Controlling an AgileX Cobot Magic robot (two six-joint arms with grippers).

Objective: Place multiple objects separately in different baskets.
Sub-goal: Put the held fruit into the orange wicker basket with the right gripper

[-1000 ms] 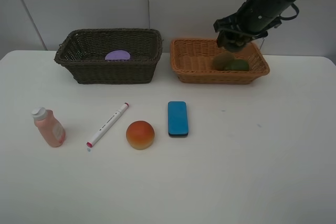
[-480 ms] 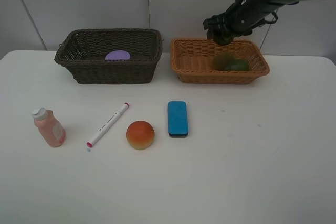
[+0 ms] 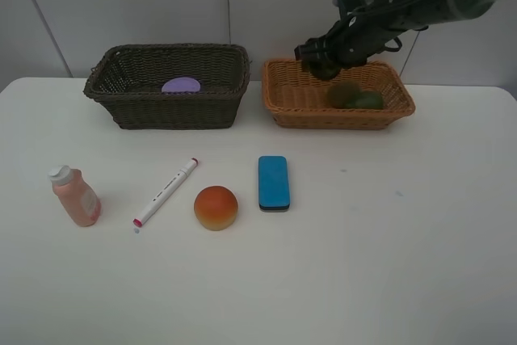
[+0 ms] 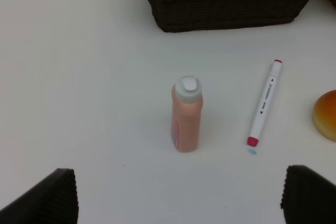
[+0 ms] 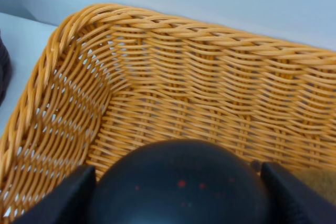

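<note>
My right gripper (image 3: 324,63) is shut on the dark mangosteen (image 3: 326,69) and holds it over the back left part of the light orange basket (image 3: 323,115). The right wrist view shows the mangosteen (image 5: 181,187) between the fingers above the basket's weave (image 5: 157,93). A brown kiwi (image 3: 342,93) and a green lime (image 3: 368,101) lie in that basket. The dark brown basket (image 3: 166,111) holds the purple-lidded jar (image 3: 181,86). The pink bottle (image 3: 75,197), white marker (image 3: 166,192), orange-red fruit (image 3: 216,207) and blue eraser (image 3: 273,183) lie on the table. My left gripper (image 4: 177,198) is open above the bottle (image 4: 187,114).
The white table (image 3: 388,240) ends at a pale wall behind the baskets. The two baskets stand side by side at the back. The left wrist view also shows the marker (image 4: 265,103), the fruit's edge (image 4: 326,115) and the dark basket's wall (image 4: 226,9).
My right gripper has moved left along the back of the light orange basket, carrying the mangosteen. Nothing on the table has moved.
</note>
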